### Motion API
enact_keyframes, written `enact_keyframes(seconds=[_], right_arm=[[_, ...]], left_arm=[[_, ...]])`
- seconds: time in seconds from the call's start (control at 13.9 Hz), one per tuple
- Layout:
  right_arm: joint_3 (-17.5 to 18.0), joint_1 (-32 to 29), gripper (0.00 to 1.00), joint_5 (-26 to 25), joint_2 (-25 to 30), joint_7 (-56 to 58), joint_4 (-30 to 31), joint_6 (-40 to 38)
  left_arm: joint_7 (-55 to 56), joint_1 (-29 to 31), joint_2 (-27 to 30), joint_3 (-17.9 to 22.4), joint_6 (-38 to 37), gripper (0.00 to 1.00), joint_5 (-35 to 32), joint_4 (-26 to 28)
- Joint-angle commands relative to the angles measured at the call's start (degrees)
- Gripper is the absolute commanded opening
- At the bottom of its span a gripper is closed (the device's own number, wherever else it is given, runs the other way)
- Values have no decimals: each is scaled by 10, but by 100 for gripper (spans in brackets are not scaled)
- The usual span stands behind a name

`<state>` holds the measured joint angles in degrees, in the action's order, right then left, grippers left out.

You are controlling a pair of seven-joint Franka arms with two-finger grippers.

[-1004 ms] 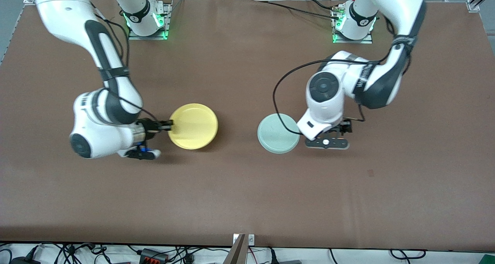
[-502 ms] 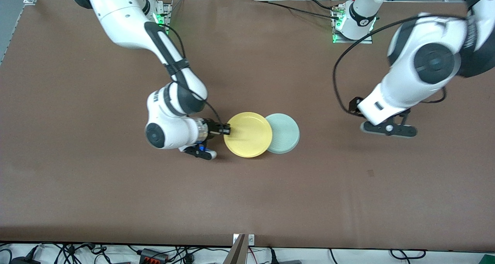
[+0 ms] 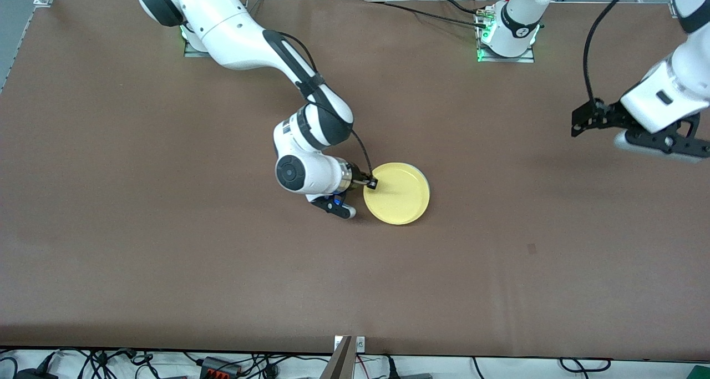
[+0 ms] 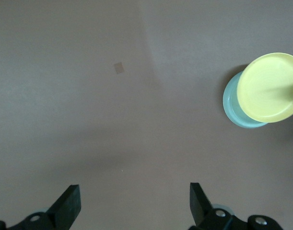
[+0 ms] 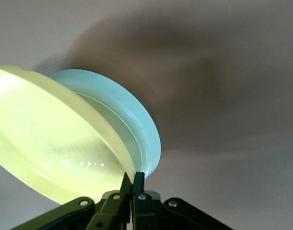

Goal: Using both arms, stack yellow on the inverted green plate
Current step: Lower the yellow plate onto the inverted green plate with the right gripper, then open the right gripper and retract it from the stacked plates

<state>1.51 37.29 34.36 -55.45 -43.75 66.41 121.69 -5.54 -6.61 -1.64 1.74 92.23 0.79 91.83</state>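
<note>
The yellow plate (image 3: 400,195) lies over the pale green plate and covers nearly all of it in the front view. The left wrist view shows the yellow plate (image 4: 270,86) with a crescent of the green plate (image 4: 236,111) showing under it. In the right wrist view the yellow plate (image 5: 50,148) is tilted against the green plate (image 5: 136,122). My right gripper (image 3: 370,183) is shut on the yellow plate's rim, as the right wrist view (image 5: 132,181) shows. My left gripper (image 3: 657,144) is open and empty, raised over the left arm's end of the table; it also shows in the left wrist view (image 4: 133,206).
The brown table (image 3: 166,257) spreads all round the plates. A small dark mark (image 3: 532,248) lies on it nearer the front camera than the plates. The arm bases (image 3: 506,35) stand along the table's edge farthest from the camera.
My right gripper carried the yellow plate across the table onto the green plate. My left arm lifted away from the green plate toward its own end of the table.
</note>
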Motion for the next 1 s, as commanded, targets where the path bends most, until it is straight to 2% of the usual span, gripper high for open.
enact_keyframes(seconds=[0.0, 0.22, 0.65, 0.72, 0.79, 0.86, 0.93], right_arm=[[-3, 8, 0, 25, -17, -27, -23, -4], [-3, 10, 0, 53, -16, -30, -19, -9], [-4, 26, 0, 47, -11, -34, 12, -8], [-4, 30, 23, 46, -11, -35, 14, -10], [-7, 31, 78, 45, -10, -36, 14, -12], [-9, 31, 100, 38, -4, -40, 14, -15], [-10, 30, 100, 17, 7, -44, 14, -24]], left_arm=[[-4, -6, 46, 13, 41, 100, 14, 63], [-11, 7, 45, 6, 44, 100, 12, 53], [-10, 27, 31, -7, 27, 100, 9, 28], [-10, 28, 29, -9, 26, 100, 8, 23], [-11, 29, 27, -9, 23, 100, 8, 22], [-11, 35, 23, -14, 21, 100, 7, 20], [-11, 51, 19, -34, 21, 100, 7, 12]])
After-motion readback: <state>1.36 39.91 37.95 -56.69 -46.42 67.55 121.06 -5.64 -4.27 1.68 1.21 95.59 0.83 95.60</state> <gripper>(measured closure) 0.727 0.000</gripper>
